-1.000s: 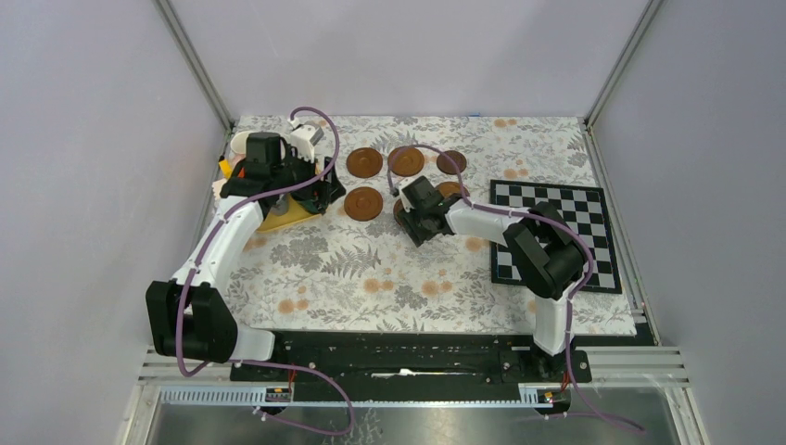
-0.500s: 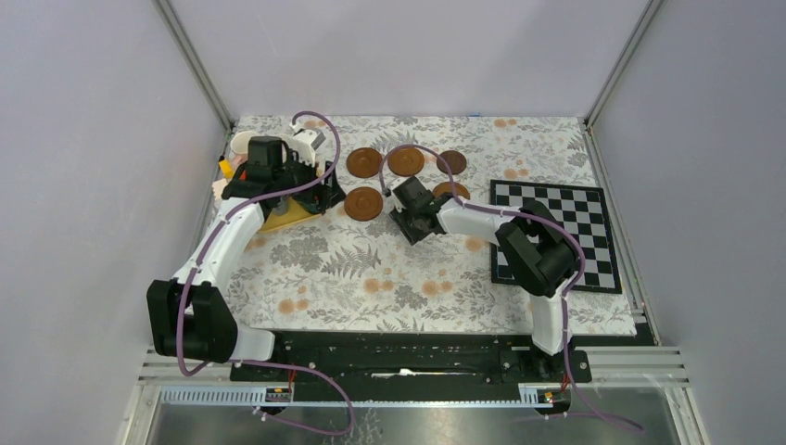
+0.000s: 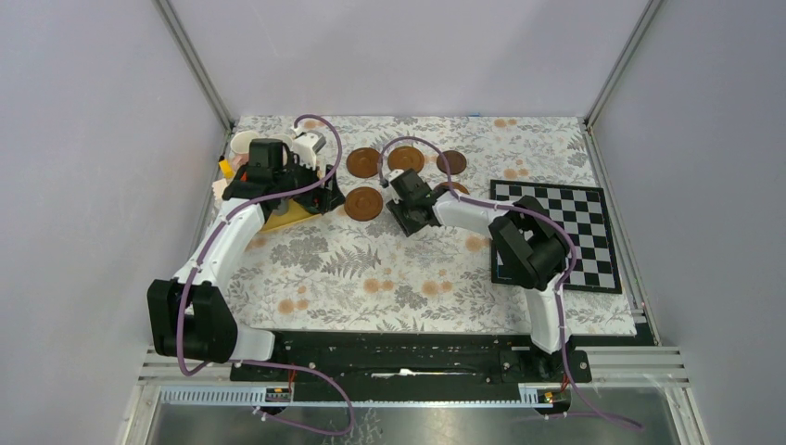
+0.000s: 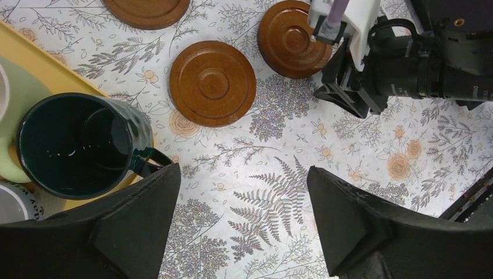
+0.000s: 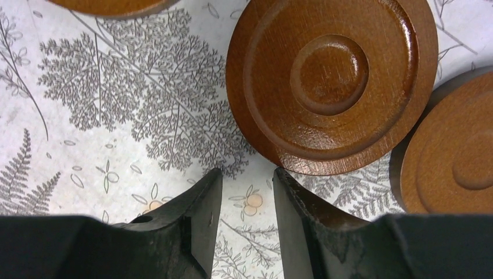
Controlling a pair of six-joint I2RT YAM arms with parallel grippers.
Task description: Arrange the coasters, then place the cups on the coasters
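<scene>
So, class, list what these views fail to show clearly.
Top view: most cups, under the left arm over the yellow tray.
Top view: one coaster, partly under the right arm.
Left wrist: grey cup, cut by the frame edge.
Right wrist: right-hand coaster, cut by the edge.

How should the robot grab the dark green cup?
Probably from above: the dark green cup stands upright, mouth open. Pinch its rim, one finger inside, one outside, on the side facing the coasters; other cups crowd its opposite side.
</scene>
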